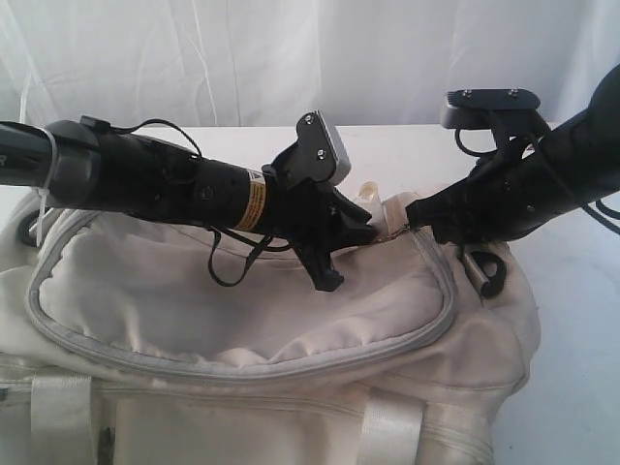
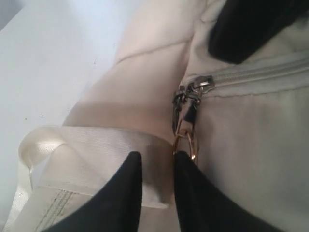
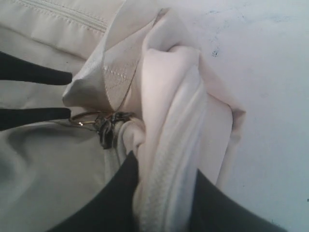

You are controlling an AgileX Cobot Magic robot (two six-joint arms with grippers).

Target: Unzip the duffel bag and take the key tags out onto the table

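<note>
The duffel bag (image 1: 242,281) lay on the table (image 1: 581,320) and filled most of the near side of the exterior view; it was cream-white and soft, with a grey zip line (image 1: 441,291) going round its top flap; the part of the zip that showed looked closed. Two webbing handles (image 1: 387,426) showed on the near side of the bag; a black strap ring (image 1: 484,273) sat at its right end.

The left gripper (image 2: 158,157) reached in from the left and pointed at the far right corner of the bag's top; its two black fingers (image 2: 123,193) stood a little way apart, with a gap between them; a flat white strap (image 2: 96,145) lay under them and showed through the gap. Two metal zip sliders (image 2: 193,89) sat side by side at the end of the zip; a small gold pull ring (image 2: 186,142) hung from them and touched the inner edge of one finger near its tip; the fingers were not clenched on the ring or on anything else that showed.

The right gripper (image 3: 164,166) reached in from the right to the same corner; it was clenched on a thick fold of white cloth (image 3: 169,121) from the bag, which bunched up between its fingers, just beside the sliders. The two grippers were very near each other; I could not tell if they touched.
</note>
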